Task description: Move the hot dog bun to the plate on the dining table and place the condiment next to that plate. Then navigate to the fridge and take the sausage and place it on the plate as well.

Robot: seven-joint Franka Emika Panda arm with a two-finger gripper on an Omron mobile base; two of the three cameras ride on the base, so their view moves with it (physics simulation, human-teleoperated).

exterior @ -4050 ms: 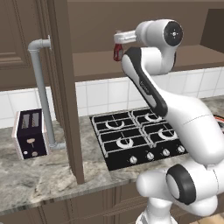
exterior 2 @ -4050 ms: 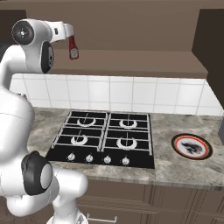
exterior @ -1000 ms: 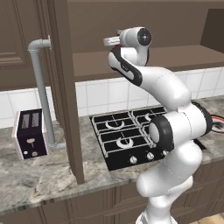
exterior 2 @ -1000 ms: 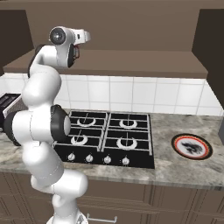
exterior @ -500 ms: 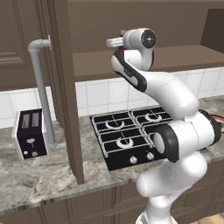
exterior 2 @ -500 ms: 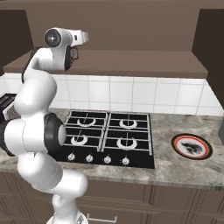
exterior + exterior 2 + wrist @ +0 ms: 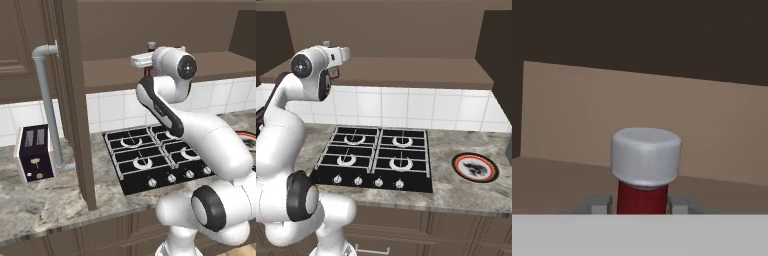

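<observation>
We have the gripper (image 7: 642,204) clamped on the red neck of the condiment (image 7: 645,165), pale cap pointing up, across the hand's axis, carried high above the stove (image 7: 376,158) near the brown hood (image 7: 406,70).

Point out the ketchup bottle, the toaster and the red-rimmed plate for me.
Dark red ketchup bottle with pale cap (image 7: 645,157), hand view, on the cap.
Dark box-shaped toaster (image 7: 34,153), left base view, on its front face.
White plate with red rim and dark centre (image 7: 475,167), right base view, on the centre.
</observation>
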